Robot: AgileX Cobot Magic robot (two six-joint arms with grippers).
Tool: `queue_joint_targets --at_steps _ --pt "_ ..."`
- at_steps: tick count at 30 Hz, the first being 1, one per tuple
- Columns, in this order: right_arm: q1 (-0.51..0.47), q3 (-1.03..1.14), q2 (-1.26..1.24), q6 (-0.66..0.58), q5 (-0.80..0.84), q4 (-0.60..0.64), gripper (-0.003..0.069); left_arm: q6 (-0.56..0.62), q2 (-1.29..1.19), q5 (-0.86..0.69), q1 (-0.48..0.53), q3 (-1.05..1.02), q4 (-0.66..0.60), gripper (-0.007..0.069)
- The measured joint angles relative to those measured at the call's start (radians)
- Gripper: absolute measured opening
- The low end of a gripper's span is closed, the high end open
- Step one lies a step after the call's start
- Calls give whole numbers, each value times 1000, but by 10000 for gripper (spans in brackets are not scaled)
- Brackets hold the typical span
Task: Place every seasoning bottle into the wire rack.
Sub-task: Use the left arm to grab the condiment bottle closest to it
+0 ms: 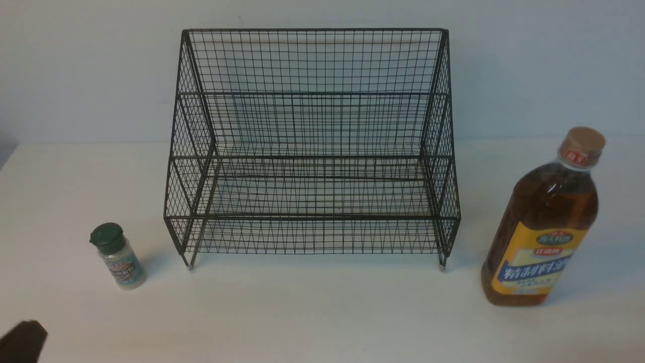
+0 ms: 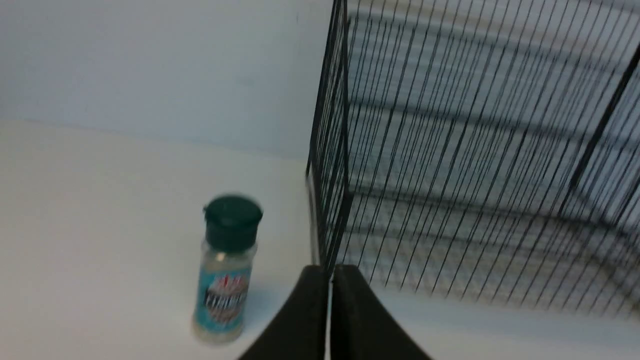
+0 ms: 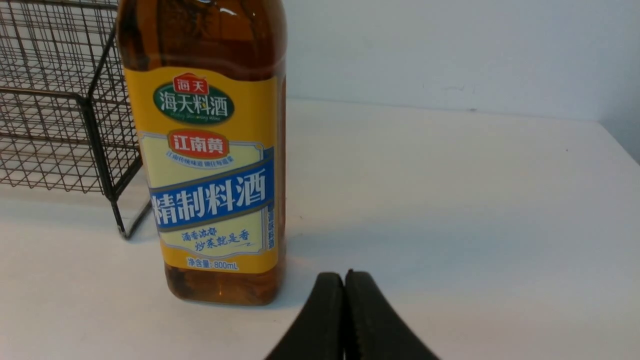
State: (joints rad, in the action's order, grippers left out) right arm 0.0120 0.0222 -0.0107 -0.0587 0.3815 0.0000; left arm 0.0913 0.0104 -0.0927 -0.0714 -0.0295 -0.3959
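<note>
The black wire rack [image 1: 312, 151] stands empty at the middle back of the white table. To its left a small clear shaker jar [image 1: 118, 256] with a dark green cap stands upright; it also shows as the jar [image 2: 225, 270] in the left wrist view. To the rack's right stands the tall amber bottle [image 1: 544, 222] with tan cap and yellow-blue label, close up as the bottle [image 3: 210, 150] in the right wrist view. My left gripper [image 2: 330, 272] is shut and empty, short of the jar and the rack's corner [image 2: 327, 200]. My right gripper [image 3: 345, 277] is shut and empty, just short of the bottle's base.
A pale wall runs behind the table [image 1: 322, 312]. A dark bit of my left arm [image 1: 22, 343] shows at the front left corner. The rack's small metal feet [image 1: 442, 266] rest on the table. The table's right edge [image 3: 620, 145] is well away from the tall bottle.
</note>
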Motion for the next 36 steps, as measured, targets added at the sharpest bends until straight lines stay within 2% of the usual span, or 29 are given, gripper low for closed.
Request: queue_joint_targets --at_steps 1,2,4,5,9,11,17,23,28,31,34,35,36 --pt "0 0 0 0 0 0 -15 -2 0 86 0 0 -82 -4" --pt "0 0 0 0 0 0 -15 -2 0 123 0 0 -111 -4" --pt "0 0 0 0 0 0 -15 -2 0 298 0 0 -188 -4" --pt "0 0 0 0 0 0 -15 -2 0 390 0 0 -205 -4" --pt "0 0 0 0 0 0 -15 1 0 567 0 19 -194 -4" --pt "0 0 0 0 0 0 -15 10 -3 586 0 69 -147 -4" --pt "0 0 0 0 0 0 -15 55 -226 457 0 216 69 -4" --pt "0 0 0 0 0 0 -15 57 -486 482 0 223 96 -4" --pt "0 0 0 0 0 0 -15 57 -723 587 0 224 98 22" --pt "0 0 0 0 0 0 -15 49 -897 714 0 225 98 88" --pt "0 0 0 0 0 0 -15 18 -1025 804 0 227 98 171" --pt "0 0 0 0 0 0 -15 16 -1025 810 0 227 98 178" --pt "0 0 0 0 0 0 -15 -17 -1100 865 0 229 98 246"
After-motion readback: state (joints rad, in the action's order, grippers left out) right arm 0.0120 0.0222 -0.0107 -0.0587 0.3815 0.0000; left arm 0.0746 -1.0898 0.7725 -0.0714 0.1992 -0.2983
